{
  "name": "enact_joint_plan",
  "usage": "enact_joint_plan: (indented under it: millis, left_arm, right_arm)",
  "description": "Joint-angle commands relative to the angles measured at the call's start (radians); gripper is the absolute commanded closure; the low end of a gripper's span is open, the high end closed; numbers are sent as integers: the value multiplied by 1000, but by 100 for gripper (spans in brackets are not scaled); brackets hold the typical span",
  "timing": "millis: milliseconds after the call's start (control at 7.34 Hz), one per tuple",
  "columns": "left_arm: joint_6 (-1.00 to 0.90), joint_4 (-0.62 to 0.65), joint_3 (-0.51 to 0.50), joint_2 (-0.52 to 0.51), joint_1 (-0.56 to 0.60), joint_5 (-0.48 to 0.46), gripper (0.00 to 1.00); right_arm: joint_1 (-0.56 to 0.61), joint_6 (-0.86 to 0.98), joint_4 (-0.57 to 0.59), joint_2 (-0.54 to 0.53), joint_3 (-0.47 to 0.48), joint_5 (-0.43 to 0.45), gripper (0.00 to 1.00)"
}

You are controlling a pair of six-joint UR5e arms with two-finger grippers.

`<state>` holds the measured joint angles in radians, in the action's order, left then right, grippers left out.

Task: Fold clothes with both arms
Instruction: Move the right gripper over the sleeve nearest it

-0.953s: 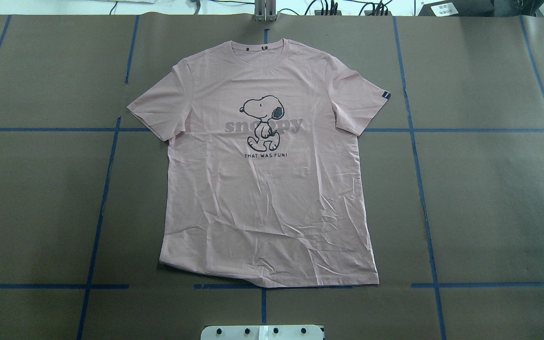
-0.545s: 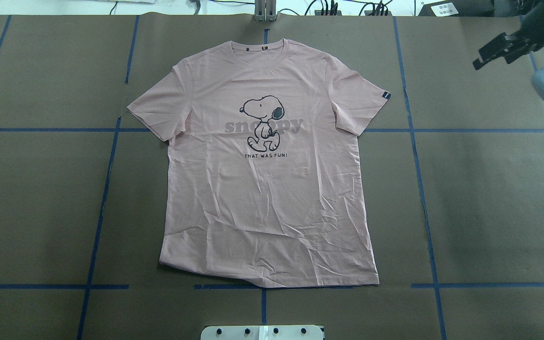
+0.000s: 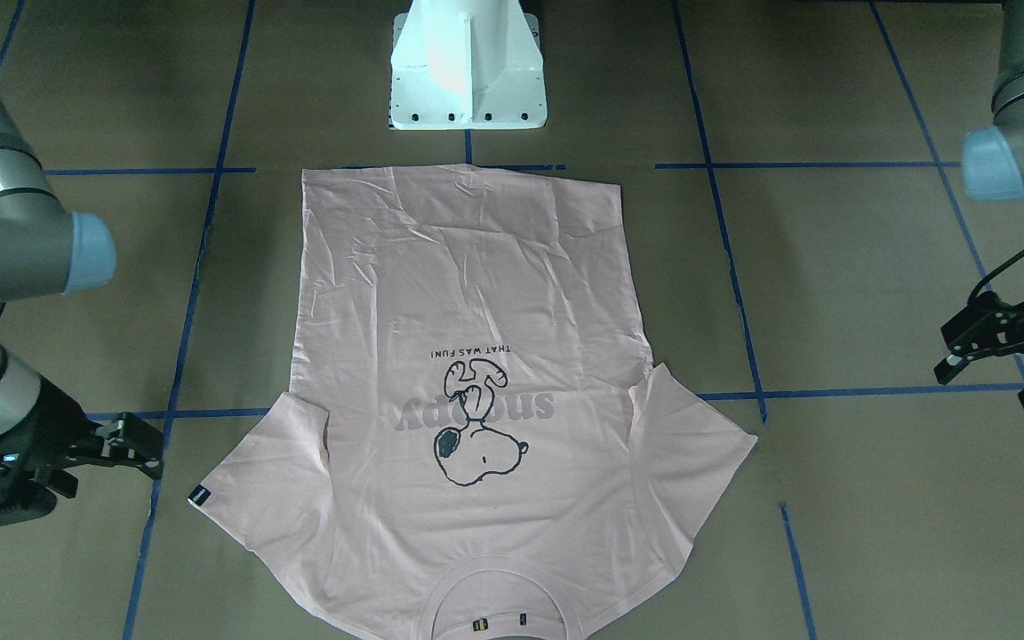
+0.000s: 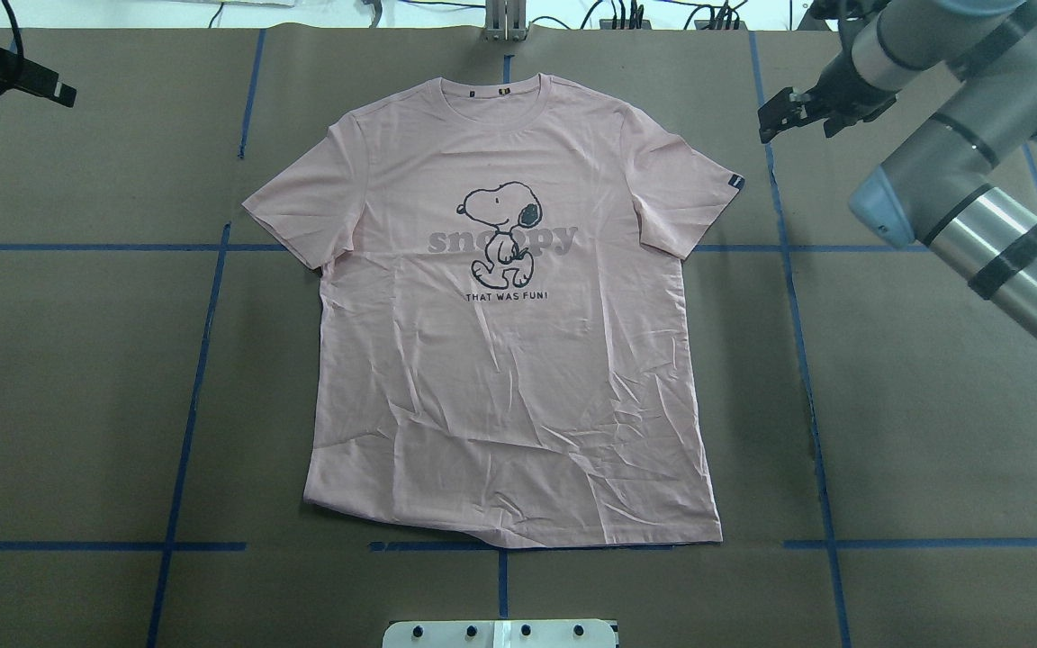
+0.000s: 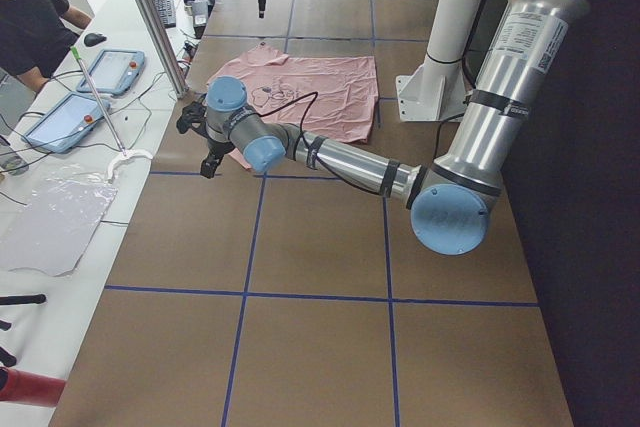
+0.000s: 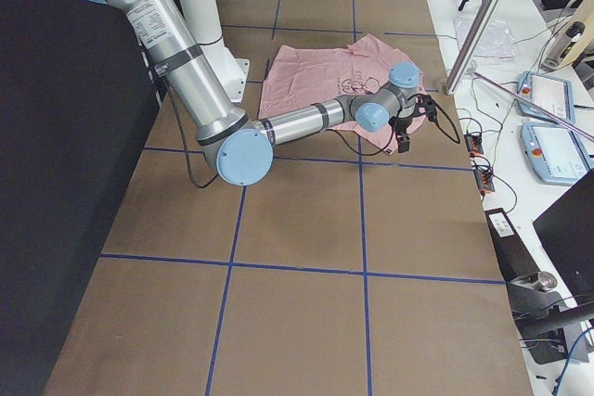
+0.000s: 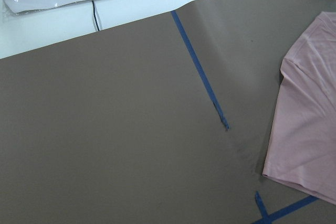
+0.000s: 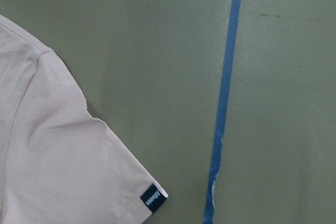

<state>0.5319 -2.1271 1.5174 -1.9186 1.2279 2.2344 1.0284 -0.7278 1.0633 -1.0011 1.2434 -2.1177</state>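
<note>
— Pale pink T-shirt (image 4: 509,378) is lying flat, print up, on the brown tabletop (image 4: 933,405), spreading out between the two pincers.
— Right pincer (image 4: 778,112)?
— Hanging just beyond the sleeve carrying the dark tag (image 8: 154,198), touching no cloth. Jaws are standing apart, gripping nothing. A blue tape line (image 8: 223,103) is running below it, beside that sleeve.
— Left pincer (image 3: 988,373)?
— Hovering well apart from the other sleeve, jaws likewise spread, holding nothing.
— Collar?
— Pointing away from the white pedestal (image 3: 468,71).
</note>
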Motion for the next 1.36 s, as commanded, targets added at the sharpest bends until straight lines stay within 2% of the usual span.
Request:
enact_joint_plan:
  millis: [0,408,953,1225]
  left_arm:
    - [153,-19,-16,-46,-92,-105,0]
    - [154,-20,-75,-86,-97,-113,0]
    - [154,-24,-77,-88,-97,-113,0]
    - [148,-24,-75,-86,-97,-111,0]
  right_arm:
    - [-63,-64,-123,32,-102,105,0]
    - [-119,-82,-123,45,-152,175,0]
    - [-125,-81,-120,74,-191,176,2]
    - [-128,-81,-120,82,-199,176,7]
